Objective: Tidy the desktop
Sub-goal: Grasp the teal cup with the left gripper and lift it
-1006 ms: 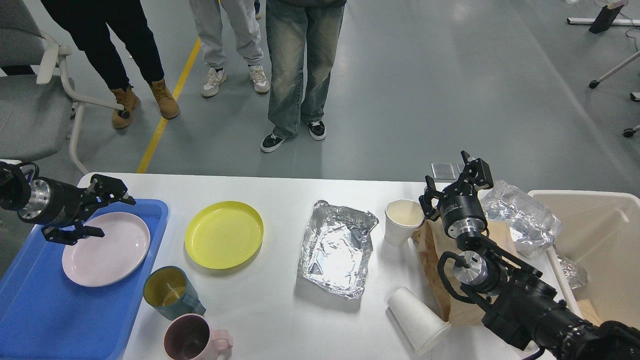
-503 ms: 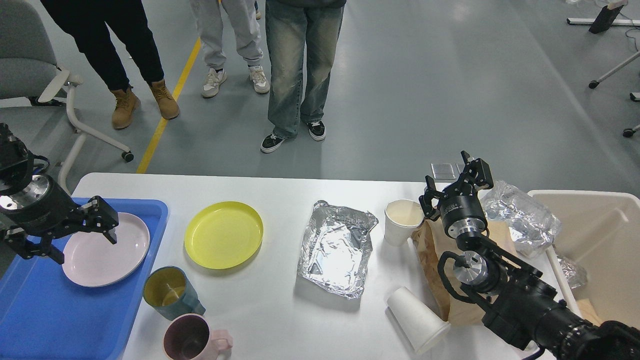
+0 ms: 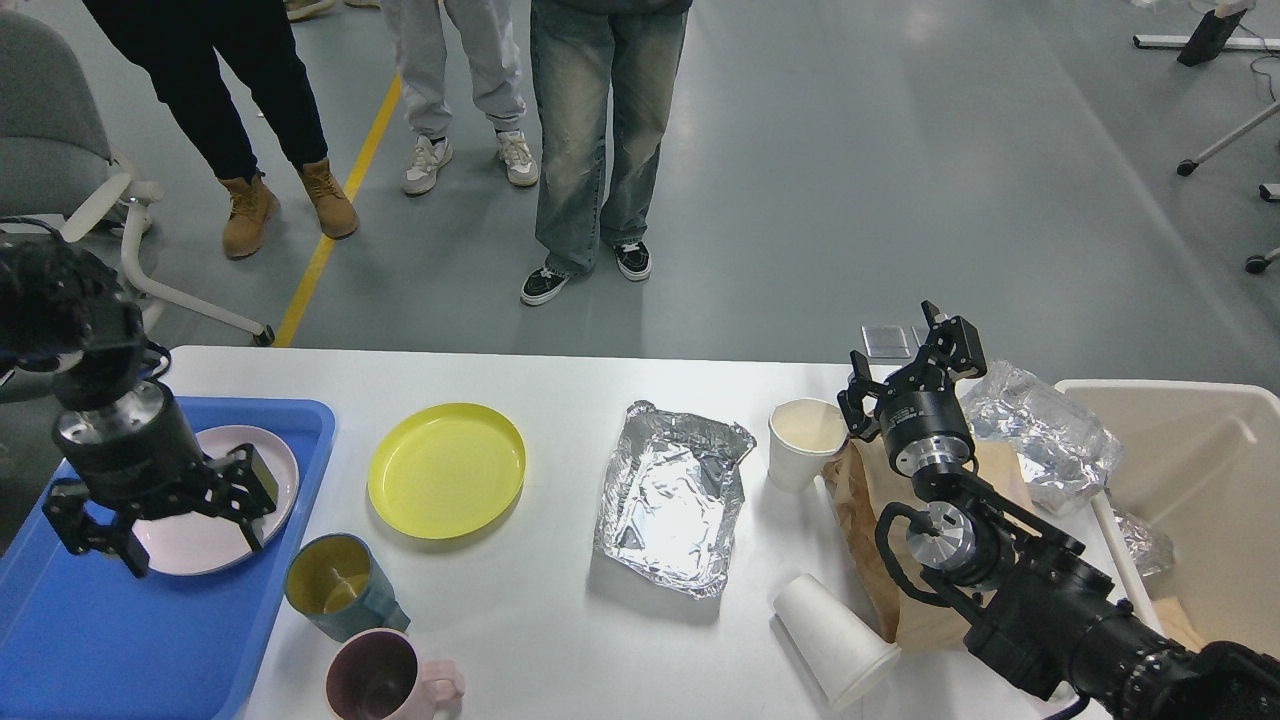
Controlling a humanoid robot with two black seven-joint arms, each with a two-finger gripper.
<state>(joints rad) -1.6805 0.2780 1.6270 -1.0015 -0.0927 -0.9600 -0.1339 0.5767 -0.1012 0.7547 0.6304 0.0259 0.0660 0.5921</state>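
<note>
The white desktop point(image 3: 530, 640) carries a yellow plate point(image 3: 446, 470), a crumpled foil tray point(image 3: 672, 495), an upright paper cup point(image 3: 800, 440), a paper cup on its side point(image 3: 835, 640), a brown paper bag point(image 3: 868, 520), a teal mug point(image 3: 335, 585) and a pink mug point(image 3: 385, 680). My left gripper point(image 3: 170, 515) is open and empty, fingers spread above a pink plate point(image 3: 200, 535) that lies in the blue tray point(image 3: 60, 640). My right gripper point(image 3: 908, 355) is open and empty, raised just right of the upright cup, above the bag.
A beige bin point(image 3: 1200, 470) stands at the table's right end, with crumpled clear plastic point(image 3: 1040, 430) against its rim. Three people stand on the floor beyond the far edge. A grey chair point(image 3: 50, 150) is at the far left.
My left gripper has swung from the tray's far edge toward me and turned downward over the pink plate. The right arm and the table's things have not moved.
</note>
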